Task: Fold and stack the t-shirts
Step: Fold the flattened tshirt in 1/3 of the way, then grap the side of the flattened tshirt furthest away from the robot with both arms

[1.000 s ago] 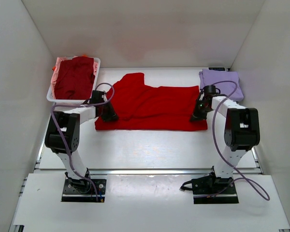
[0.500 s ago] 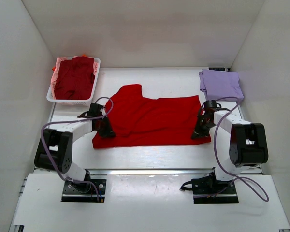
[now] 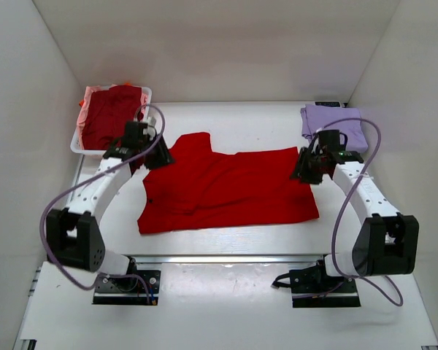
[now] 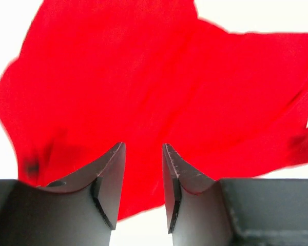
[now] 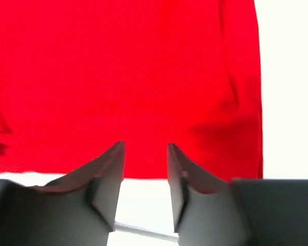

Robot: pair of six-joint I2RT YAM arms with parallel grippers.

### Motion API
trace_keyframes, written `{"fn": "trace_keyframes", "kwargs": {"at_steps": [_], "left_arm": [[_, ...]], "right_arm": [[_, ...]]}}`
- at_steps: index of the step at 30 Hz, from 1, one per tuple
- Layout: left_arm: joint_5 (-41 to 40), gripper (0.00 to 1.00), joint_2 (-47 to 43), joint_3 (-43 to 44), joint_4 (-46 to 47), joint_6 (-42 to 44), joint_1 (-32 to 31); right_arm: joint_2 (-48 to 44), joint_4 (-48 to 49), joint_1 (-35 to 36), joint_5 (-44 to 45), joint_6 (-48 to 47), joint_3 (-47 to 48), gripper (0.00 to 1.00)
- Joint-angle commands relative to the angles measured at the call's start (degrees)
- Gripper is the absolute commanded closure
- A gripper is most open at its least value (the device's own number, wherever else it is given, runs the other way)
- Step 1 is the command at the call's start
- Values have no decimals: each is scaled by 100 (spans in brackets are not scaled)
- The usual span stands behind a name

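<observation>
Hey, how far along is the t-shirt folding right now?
Done: the lavender shirt sits folded at the far right. In hand: the red shirt lies spread mid-table, not compactly folded; the left gripper and right gripper hover open at its ends, holding nothing. Left: the maroon shirt and pink shirt wait in the white basket.

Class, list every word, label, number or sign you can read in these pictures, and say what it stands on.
There are none to read: the red t-shirt, lavender t-shirt, maroon t-shirt and white basket are all plain.
</observation>
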Motion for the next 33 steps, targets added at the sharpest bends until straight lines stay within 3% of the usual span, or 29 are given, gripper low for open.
{"fn": "trace_keyframes", "kwargs": {"at_steps": [1,3,9,15,20,33], "left_arm": [[-170,54,852,693,528,348,28],[-241,52,1406,1271,669,524,37],[-400,46,3165,2495,1073,876,98],[-918,43,4168,3760,1109,1350,11],[-1059,39,4678,4270,1126,1562,-33],[-1033,35,6023,6150,-524,1922,-69]], "right_arm": [[-66,861,-150,-263,-247,444,62],[92,1160,-265,-378,-326,558,55],[883,1758,-274,-265,-564,998,54],[1718,2084,-274,-124,-757,1365,50],[2351,2137,-274,34,-819,1789,49],[3942,1558,-520,193,-705,3520,38]]}}
